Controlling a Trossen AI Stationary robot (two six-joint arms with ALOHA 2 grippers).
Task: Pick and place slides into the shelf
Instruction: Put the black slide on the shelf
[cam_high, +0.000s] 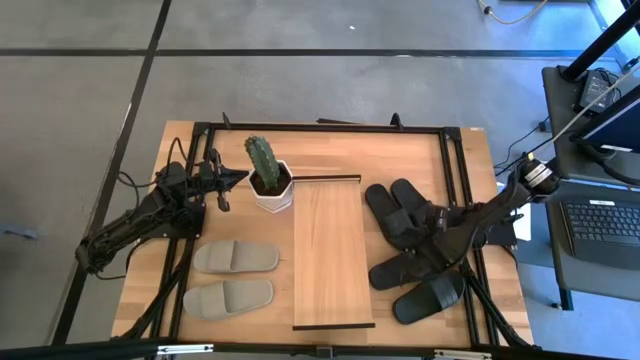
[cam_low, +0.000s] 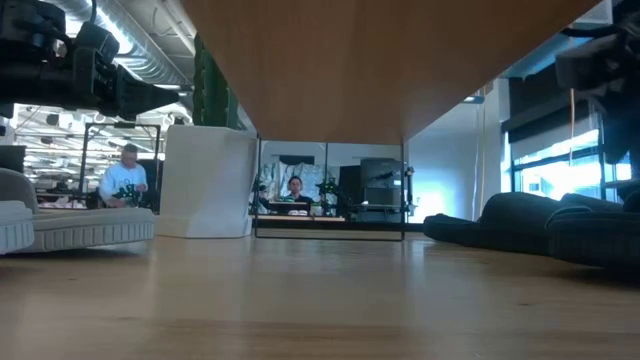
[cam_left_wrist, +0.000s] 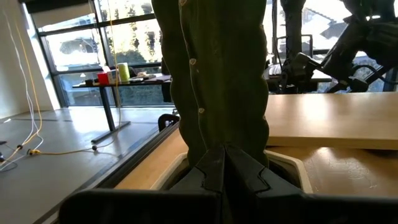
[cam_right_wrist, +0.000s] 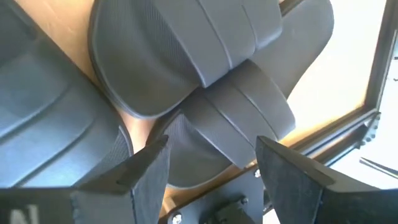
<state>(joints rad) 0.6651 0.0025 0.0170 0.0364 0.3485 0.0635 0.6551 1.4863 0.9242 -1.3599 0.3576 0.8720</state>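
Observation:
Four black slides lie on the table's right part: two side by side and two nearer the front. In the right wrist view two of them overlap, one strap across the other's sole. My right gripper hangs open above them, tipped down, touching none. Two grey-beige slides lie flat at the left. The light wood shelf stands raised on thin black bars in the middle. My left gripper waits shut beside the cactus.
A cactus in a white pot stands at the shelf's far left corner, right in front of the left gripper. The table's black frame runs along the edges. A laptop sits off the table's right side. People sit in the room beyond.

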